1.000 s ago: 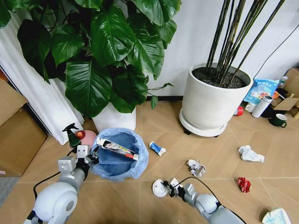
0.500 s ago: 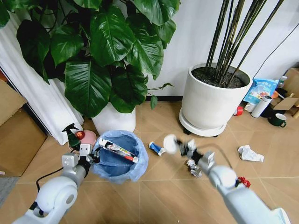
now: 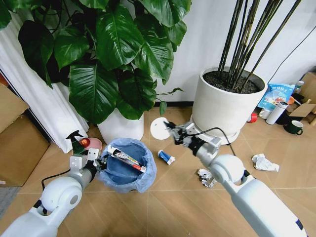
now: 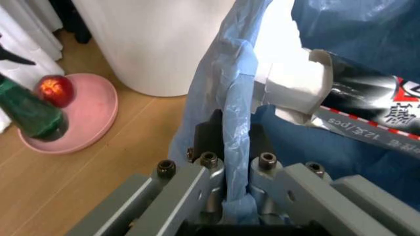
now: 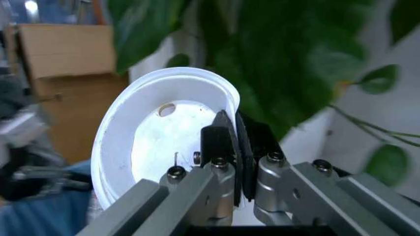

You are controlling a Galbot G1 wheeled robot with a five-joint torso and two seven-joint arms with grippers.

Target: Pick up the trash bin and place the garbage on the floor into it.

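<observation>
**Lid carried toward bin**

The white lid (image 3: 159, 128) is held in the air by its edge, pinched in the closed jaws of the right gripper (image 3: 170, 132), up and to the robot's right of the bin (image 3: 126, 164). The bin's bag-covered rim is clamped by the left gripper (image 3: 95, 163), jaws drawn tight on the blue plastic, on the side nearest the pink dish (image 3: 94, 144). A printed tube (image 3: 127, 158) is already lying across the bin mouth.

To do the step well, the lid should probably be brought squarely over the open part of the mouth, clear of the tube, and released only once over the bag; the bin should be held steady meanwhile.

Other litter is left on the floor (image 3: 173, 197): a small tube (image 3: 166, 157), a silvery wrapper (image 3: 207, 177), a tissue (image 3: 264, 163).

In the right wrist view the grip on the lid rim (image 5: 167, 142) is made plain. In the left wrist view the bag fold (image 4: 233, 162) between the fingers and the tube's torn end (image 4: 295, 88) are seen close.
</observation>
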